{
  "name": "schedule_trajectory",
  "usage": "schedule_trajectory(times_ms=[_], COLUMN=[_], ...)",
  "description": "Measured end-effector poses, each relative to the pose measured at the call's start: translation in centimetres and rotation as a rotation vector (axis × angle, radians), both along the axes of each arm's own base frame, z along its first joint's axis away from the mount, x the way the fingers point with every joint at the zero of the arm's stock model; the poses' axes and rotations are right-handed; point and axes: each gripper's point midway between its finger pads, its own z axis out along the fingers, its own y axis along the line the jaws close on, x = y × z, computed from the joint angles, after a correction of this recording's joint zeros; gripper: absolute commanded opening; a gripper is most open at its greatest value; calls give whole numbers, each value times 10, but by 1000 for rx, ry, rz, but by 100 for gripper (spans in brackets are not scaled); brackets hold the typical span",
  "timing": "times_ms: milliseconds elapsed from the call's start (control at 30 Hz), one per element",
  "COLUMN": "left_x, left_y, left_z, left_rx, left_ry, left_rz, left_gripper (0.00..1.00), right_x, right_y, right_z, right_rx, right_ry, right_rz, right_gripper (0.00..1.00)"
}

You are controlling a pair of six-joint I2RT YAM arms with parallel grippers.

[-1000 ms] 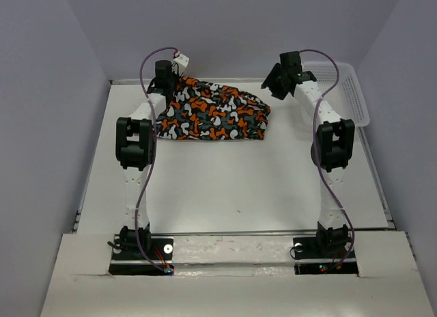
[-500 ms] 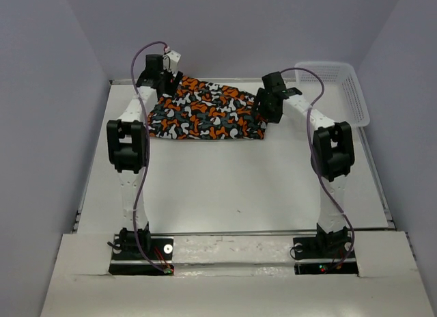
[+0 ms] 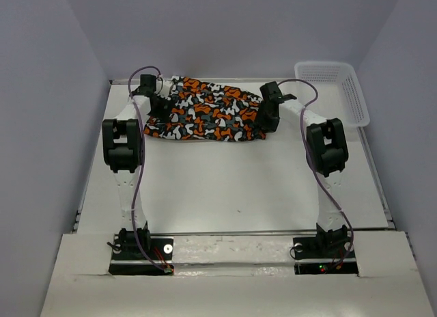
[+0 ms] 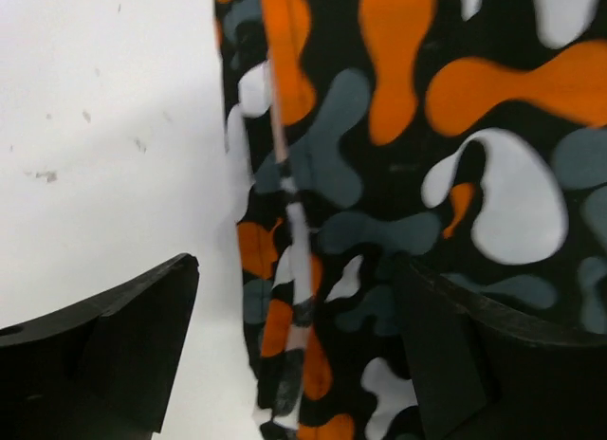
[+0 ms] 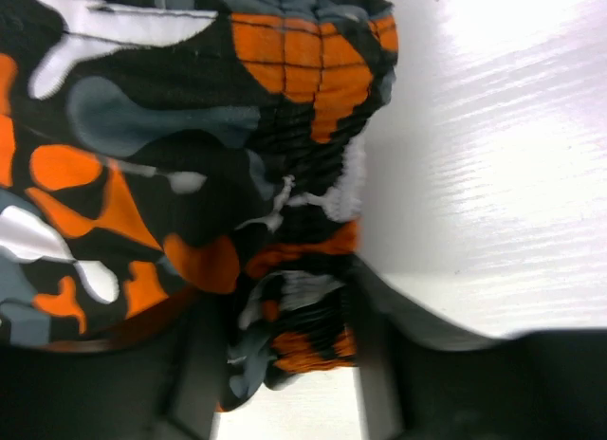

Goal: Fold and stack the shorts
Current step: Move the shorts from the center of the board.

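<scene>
The shorts point(image 3: 205, 115), with an orange, black, grey and white blotchy print, lie spread at the far middle of the table. My left gripper point(image 3: 162, 104) is at their left edge. In the left wrist view it point(image 4: 299, 364) is open, with its jaws either side of the hem of the shorts point(image 4: 427, 174). My right gripper point(image 3: 268, 117) is at their right edge. In the right wrist view it point(image 5: 285, 364) is half open around the bunched elastic waistband of the shorts point(image 5: 142, 127), low over the table.
A white plastic mesh basket point(image 3: 334, 81) stands at the far right corner. The white table point(image 3: 232, 187) is walled in by grey panels on the left, the right and at the back.
Both arms have come down from above onto the shorts. The left gripper moved down and back towards me to the left hem; the right moved down and back towards me onto the waistband.
</scene>
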Motion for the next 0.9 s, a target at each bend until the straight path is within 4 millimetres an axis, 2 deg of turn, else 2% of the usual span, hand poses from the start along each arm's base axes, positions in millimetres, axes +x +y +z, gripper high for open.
schedule_trajectory(times_ms=[33,67,100,167,233,267,333,400,533,633,667,700,733,767,800,867,900], left_x=[0,-4,-8,-19,-31,-42,-64,-104,-159,-207,-220,-234,-243,-245,-245,-235,-218], left_y=[3,8,10,11,8,5,0,-4,-7,-7,-7,-7,-7,-7,-6,-5,-5], left_z=[1,-1,-5,-8,-10,-11,-13,-16,-18,-19,-19,-18,-16,-14,-9,3,17], left_rx=[3,9,0,-4,-14,-17,-19,-31,-46,-48,-49,-47,-49,-46,-42,-36,-31], left_ry=[-7,-2,5,17,32,44,62,116,180,249,270,300,323,328,333,317,274], left_rz=[5,11,15,9,-10,-24,-57,-88,-129,-167,-179,-199,-205,-215,-221,-223,-221], left_gripper=[83,59,48,29,19,10,10,9,12,33,49,54,58,62,63,63,63], right_x=[-1,-1,-3,-6,-15,-21,-37,-60,-95,-125,-135,-140,-149,-155,-158,-162,-163], right_y=[0,0,1,0,-1,-3,-6,-11,-14,-16,-17,-17,-16,-15,-14,-14,-15], right_z=[-1,-2,-3,-4,-4,-3,-4,-3,-2,-2,-1,-1,1,2,3,5,8], right_rx=[1,-1,1,1,3,-3,-12,-21,-7,3,11,20,34,46,55,59,56], right_ry=[2,2,2,-3,0,6,23,55,97,139,156,164,181,198,208,227,237], right_rz=[9,15,23,41,64,76,121,174,266,319,337,348,363,377,387,392,391], right_gripper=[39,32,30,29,29,29,29,29,29,45,57,62,67,74,77,83,86])
